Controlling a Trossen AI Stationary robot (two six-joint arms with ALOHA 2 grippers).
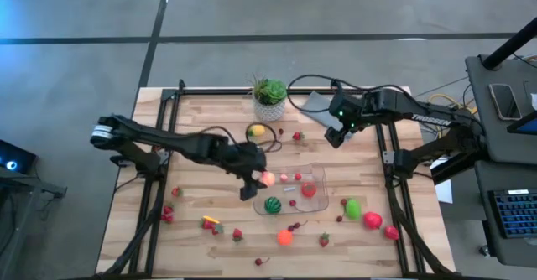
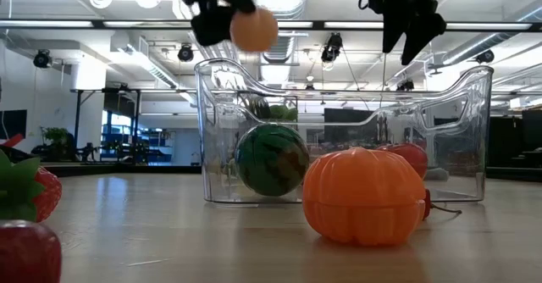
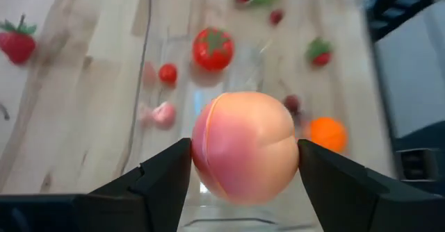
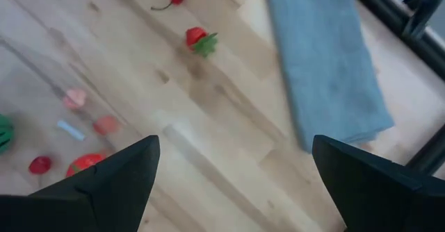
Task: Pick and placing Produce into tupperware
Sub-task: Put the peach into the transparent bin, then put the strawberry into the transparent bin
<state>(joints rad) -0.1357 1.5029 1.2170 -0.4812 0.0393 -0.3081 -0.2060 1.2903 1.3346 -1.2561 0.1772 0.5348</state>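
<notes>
Item in hand: a peach (image 3: 245, 146), pink-orange and round, gripped between the two fingers of the left claw (image 1: 257, 182). We place it in the air over the left end of the tupperware (image 1: 293, 188), above the rim; the low view shows it hanging clear over the near wall.

Container: the tupperware (image 2: 343, 130) is clear and shallow and sits mid-tabletop. Inside we count a striped melon (image 2: 272, 159), a tomato (image 3: 213, 48), a small red piece and some pale pink pieces.

Step, as we judge it: transport is done and release is due. The next move calls for the left claw to hold over the open floor beside the melon, come down a little, then part its fingers so the peach does not bounce out or strike the wall.

Loose produce on the tabletop (image 1: 193, 137): an orange fruit (image 1: 285, 237) just in front of the container, a green fruit (image 1: 352, 208) and red fruit (image 1: 372, 220) to its right, strawberries (image 1: 169, 214) at the left edge, a yellow piece (image 1: 256, 132) near the potted plant (image 1: 269, 98), and cherries scattered about. We judge most of the task still ahead.

Right claw (image 1: 335, 137): waiting over the far right of the tabletop, fingers spread wide, holding nothing. A folded grey cloth (image 4: 323, 58) lies beneath and beyond it.
</notes>
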